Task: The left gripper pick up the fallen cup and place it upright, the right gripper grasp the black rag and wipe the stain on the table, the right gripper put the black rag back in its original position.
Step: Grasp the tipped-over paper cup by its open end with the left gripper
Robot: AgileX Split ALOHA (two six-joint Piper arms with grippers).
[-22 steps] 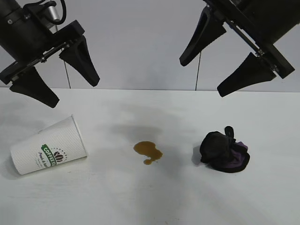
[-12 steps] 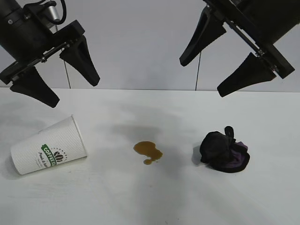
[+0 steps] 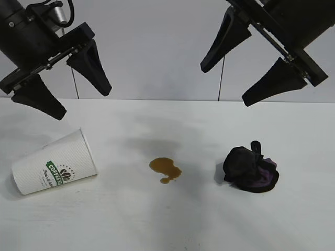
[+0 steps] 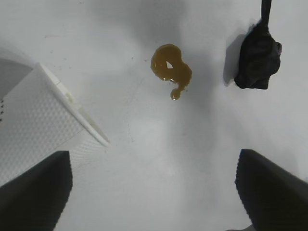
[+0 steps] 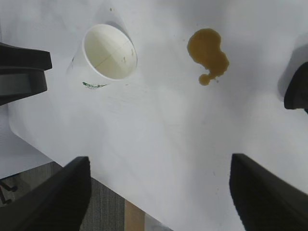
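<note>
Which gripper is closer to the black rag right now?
Right. The right gripper hangs open above the black rag; the left gripper hangs open far across, above the cup.

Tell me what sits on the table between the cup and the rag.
Only the stain lies between the cup and the rag; the exterior view shows bare table otherwise.

White, black and amber on a pale tabletop

The white dimple-textured paper cup (image 3: pixel 54 162) carries a green banner with white lettering and a brown bean logo; the amber-brown liquid stain (image 3: pixel 165 168) marks the plain white matte table (image 3: pixel 157 219); the bunched black cloth rag (image 3: pixel 249 168) shows purple edging.
</note>
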